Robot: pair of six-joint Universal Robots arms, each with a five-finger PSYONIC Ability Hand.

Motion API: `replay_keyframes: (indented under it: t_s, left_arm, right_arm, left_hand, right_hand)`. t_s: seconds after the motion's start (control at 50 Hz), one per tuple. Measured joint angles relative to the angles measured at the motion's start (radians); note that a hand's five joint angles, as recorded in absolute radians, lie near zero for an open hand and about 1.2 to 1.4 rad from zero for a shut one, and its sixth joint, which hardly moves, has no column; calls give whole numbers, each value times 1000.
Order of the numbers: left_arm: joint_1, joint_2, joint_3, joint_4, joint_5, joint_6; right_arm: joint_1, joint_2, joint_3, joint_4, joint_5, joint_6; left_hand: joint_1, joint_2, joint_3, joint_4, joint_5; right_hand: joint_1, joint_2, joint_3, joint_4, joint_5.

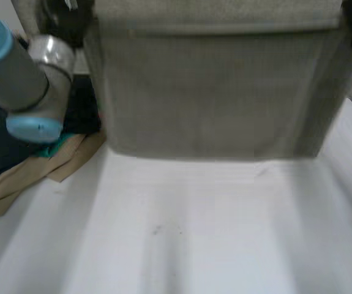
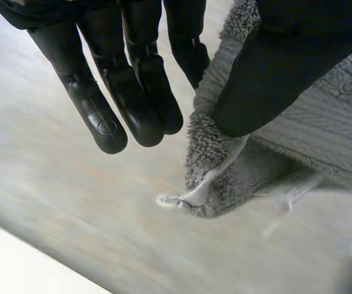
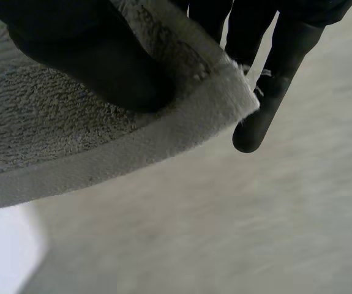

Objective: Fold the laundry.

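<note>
Pinching towel [image 1: 212,92] corners, left hand [image 2: 286,61], right hand [image 3: 84,61], spread above table [image 1: 194,239], clothes pile [image 1: 16,165] beside left arm [image 1: 22,79]

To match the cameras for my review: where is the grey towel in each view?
Head view: the towel hangs spread across the upper half, above the white table.
Left wrist view: its corner sits under the left hand's thumb.
Right wrist view: its corner sits under the right hand's thumb.
Shared landmark: the towel's hem.

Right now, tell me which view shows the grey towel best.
Head view: the towel hangs spread out, both side edges and its lower edge visible. The wrist views show one corner each, pinched by the left hand and the right hand.
</note>
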Motion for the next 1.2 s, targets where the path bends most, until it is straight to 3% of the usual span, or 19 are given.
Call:
replay_keyframes:
  t_s: [0.1, 0.36, 0.52, 0.64, 0.74, 0.84, 0.9, 0.96, 1.2]
  left_arm:
    - [0, 21, 17, 93, 10, -10]
    - [14, 9, -282, 36, 13, -52]
    - [-3, -87, -481, 31, 14, -65]
    - [-22, -53, -648, 4, 7, -60]
    - [-47, 146, -873, -156, -29, -52]
    - [-85, 276, -979, -398, -78, -55]
    - [-113, 306, -983, -501, -97, -59]
    - [-135, 287, -937, -519, -106, -60]
    - [-147, -37, -539, -235, -149, -53]
  right_arm:
    - [0, -21, -12, -120, -17, 33]
    - [1, 41, 160, -79, -38, 58]
    - [-6, 171, 273, 52, -38, 80]
    - [-22, 172, 346, 241, -42, 68]
    - [-120, 26, 517, 520, -55, -65]
    - [-227, -87, 668, 625, -66, -265]
    - [-266, -118, 716, 604, -69, -328]
    - [-273, -116, 722, 533, -73, -324]
    - [-148, 65, 558, 175, -79, -155]
  left_hand:
    - [0, 0, 0, 0, 9]
    - [0, 1, 0, 0, 10]
    - [0, 1, 1, 0, 10]
    - [0, 1, 1, 0, 10]
    - [0, 1, 1, 0, 10]
    - [0, 1, 1, 0, 10]
    - [0, 1, 1, 0, 10]
    - [0, 2, 1, 0, 10]
    - [0, 2, 1, 0, 15]
  right_hand:
    - [0, 0, 0, 1, 0]
    - [0, 0, 0, 1, 0]
    - [0, 0, 0, 1, 0]
    - [0, 0, 0, 1, 0]
    - [0, 0, 0, 1, 0]
    - [0, 0, 0, 1, 0]
    - [0, 0, 0, 1, 0]
    - [0, 0, 0, 2, 0]
    - [0, 0, 0, 2, 0]
